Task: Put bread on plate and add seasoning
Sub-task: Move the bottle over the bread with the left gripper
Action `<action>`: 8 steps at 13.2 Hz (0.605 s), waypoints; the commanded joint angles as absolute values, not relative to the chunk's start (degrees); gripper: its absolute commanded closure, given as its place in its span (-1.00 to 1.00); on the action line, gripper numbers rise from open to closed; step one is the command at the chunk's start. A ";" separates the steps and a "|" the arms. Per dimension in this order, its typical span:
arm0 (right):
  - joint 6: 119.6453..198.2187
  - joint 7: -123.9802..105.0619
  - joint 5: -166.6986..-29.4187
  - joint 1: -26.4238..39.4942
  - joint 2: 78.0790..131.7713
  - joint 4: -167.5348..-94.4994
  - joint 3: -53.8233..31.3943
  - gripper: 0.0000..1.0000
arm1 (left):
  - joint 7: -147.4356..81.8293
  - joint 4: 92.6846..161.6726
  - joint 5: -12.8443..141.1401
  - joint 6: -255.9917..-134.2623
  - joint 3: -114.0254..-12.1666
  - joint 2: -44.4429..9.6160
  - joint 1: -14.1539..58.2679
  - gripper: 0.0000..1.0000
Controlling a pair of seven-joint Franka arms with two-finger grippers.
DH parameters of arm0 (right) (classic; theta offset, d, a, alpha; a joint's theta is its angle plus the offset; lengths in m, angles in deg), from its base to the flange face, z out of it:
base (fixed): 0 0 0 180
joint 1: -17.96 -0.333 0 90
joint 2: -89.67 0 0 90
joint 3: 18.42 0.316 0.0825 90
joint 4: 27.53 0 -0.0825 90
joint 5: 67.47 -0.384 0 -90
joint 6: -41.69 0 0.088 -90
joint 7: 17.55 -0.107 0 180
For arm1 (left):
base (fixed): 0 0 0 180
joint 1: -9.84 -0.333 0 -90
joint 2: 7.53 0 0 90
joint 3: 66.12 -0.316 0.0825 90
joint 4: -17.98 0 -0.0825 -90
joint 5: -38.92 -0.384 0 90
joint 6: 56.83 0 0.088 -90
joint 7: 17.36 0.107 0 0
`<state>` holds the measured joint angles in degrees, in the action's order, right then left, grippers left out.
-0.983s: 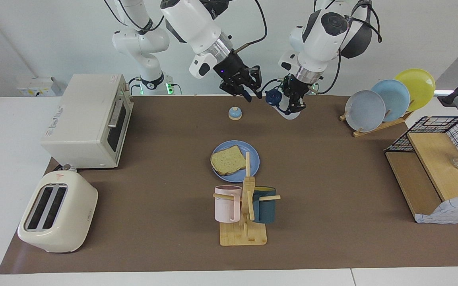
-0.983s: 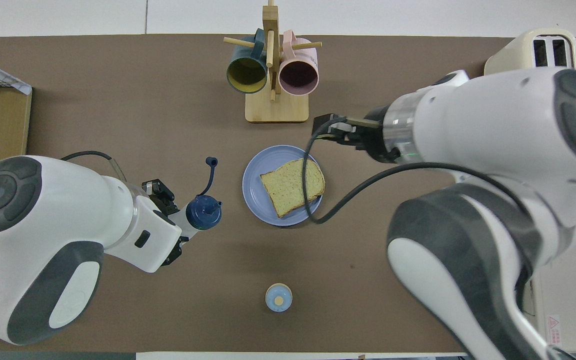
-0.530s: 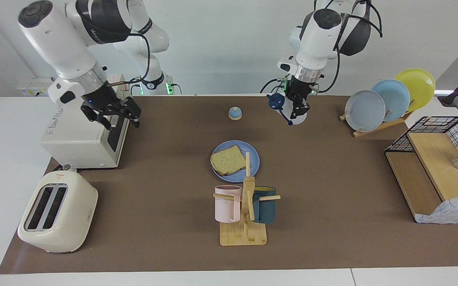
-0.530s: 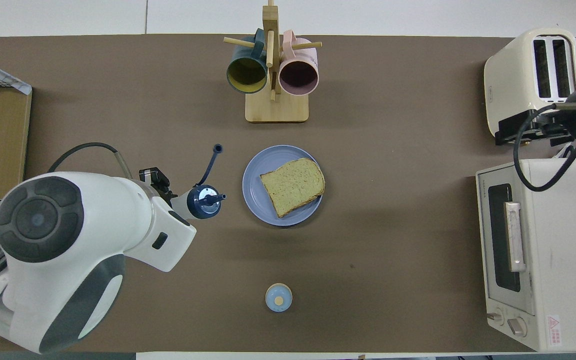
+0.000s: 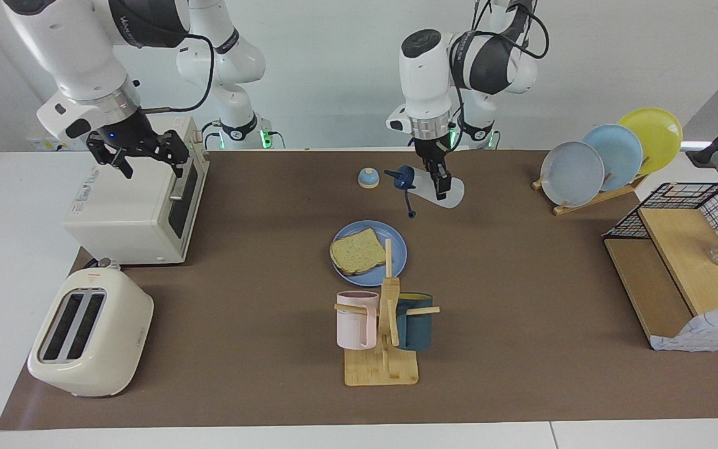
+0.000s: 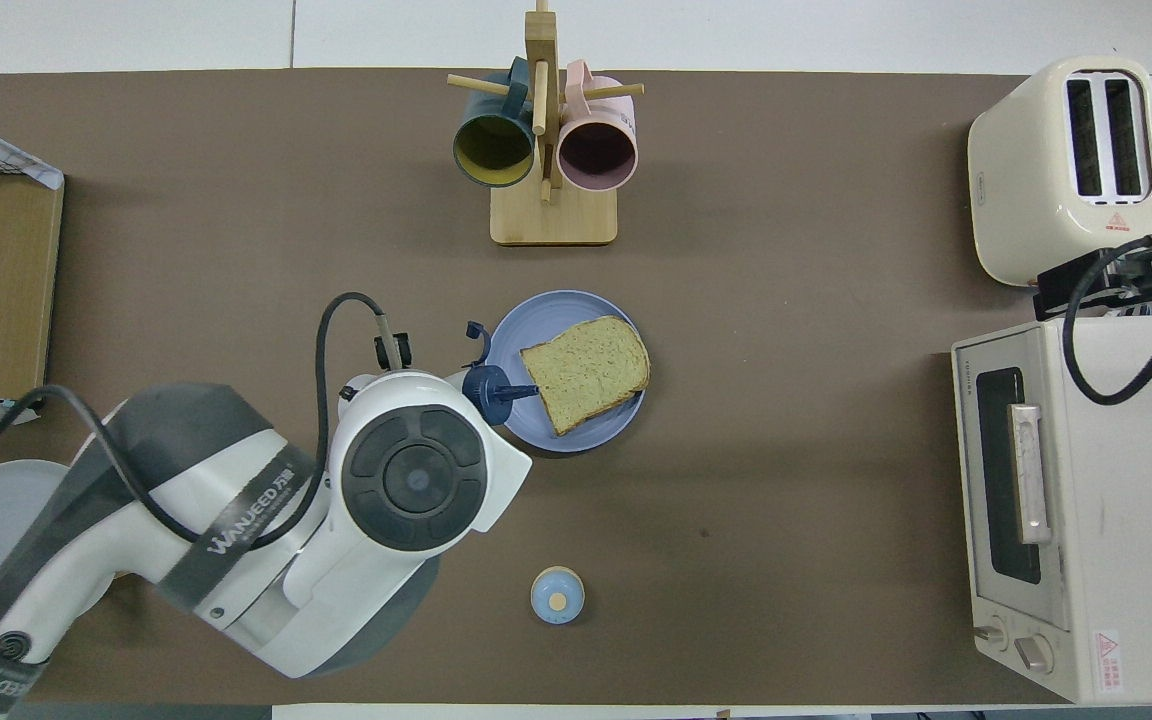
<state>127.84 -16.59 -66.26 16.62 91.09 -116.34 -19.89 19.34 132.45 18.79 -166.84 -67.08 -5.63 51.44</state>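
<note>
The bread (image 5: 358, 251) lies flat on the blue plate (image 5: 398, 248) in the middle of the table, also in the overhead view: bread (image 6: 586, 372), plate (image 6: 536, 320). My left gripper (image 5: 443, 187) is shut on the seasoning bottle (image 5: 454, 194) and holds it tilted in the air, its dark blue cap (image 5: 404, 178) pointing sideways with the flip lid dangling. In the overhead view the cap (image 6: 484, 385) is over the plate's rim beside the bread, and the left arm hides the gripper. My right gripper (image 5: 144, 156) is open and empty above the toaster oven.
A blue-domed bell (image 5: 368, 178) stands nearer to the robots than the plate. A mug rack (image 5: 384, 324) stands farther out. The toaster oven (image 5: 134, 193) and toaster (image 5: 91, 333) are at the right arm's end. A plate rack (image 5: 608, 156) and wooden shelf (image 5: 677, 268) are at the left arm's end.
My left gripper has carried the bottle toward the plate and tipped it further over. My right gripper has swung from over the table's middle to above the toaster oven.
</note>
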 commanded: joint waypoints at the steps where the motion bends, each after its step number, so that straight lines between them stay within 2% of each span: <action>1: 126.33 -14.73 -65.45 18.05 88.79 -118.15 -20.34 -1.00 | 16.57 125.49 13.37 -161.88 -67.53 -12.60 54.21 1.00; 3: 127.02 -14.91 -65.62 18.22 88.62 -118.93 -21.58 -1.00 | 13.68 125.03 7.58 -158.80 -67.44 -14.38 56.85 1.00; 4: 128.25 -14.73 -65.71 18.57 88.36 -120.15 -21.67 -1.00 | 11.49 124.60 5.11 -156.52 -67.53 -17.08 58.95 1.00; 8: 129.92 -15.00 -66.24 18.49 88.44 -119.82 -20.44 -1.00 | 7.09 114.95 -2.19 -147.56 -67.70 -28.68 62.56 1.00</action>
